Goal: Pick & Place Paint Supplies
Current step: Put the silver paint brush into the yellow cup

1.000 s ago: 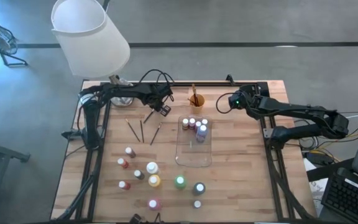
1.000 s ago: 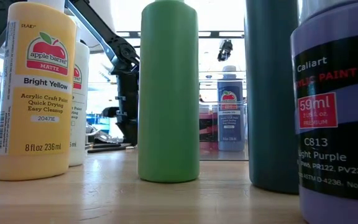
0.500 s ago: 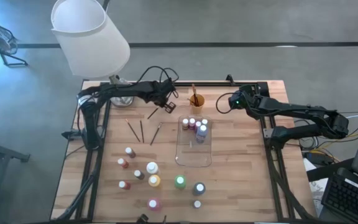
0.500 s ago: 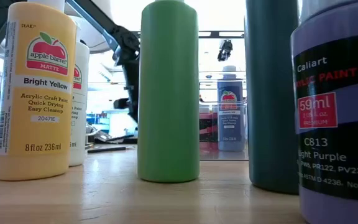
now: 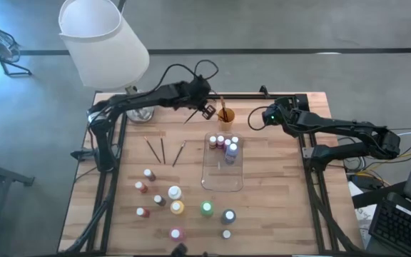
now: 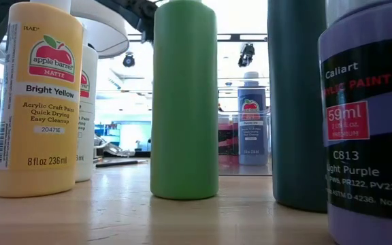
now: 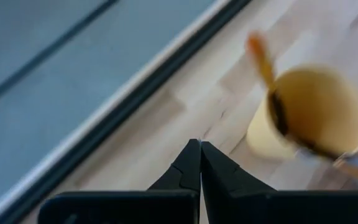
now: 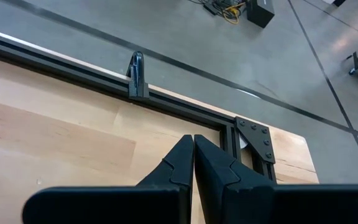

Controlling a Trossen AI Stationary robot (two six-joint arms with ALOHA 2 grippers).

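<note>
brushes (image 5: 222, 107) stand in orange cup (image 5: 225, 115); bottles (image 5: 223, 144) in tray (image 5: 222, 180).

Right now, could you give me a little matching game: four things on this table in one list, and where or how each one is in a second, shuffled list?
Things:
1. left hand
2. orange cup
3. clear tray
4. green bottle

Places or states:
A. mid-table, with small bottles clustered at its far end
B. standing among loose bottles toward the near edge
C. shut on a thin brush, just left of the cup
D. at the far edge, with brush handles sticking out of it

Pairs: 1-C, 2-D, 3-A, 4-B
</note>
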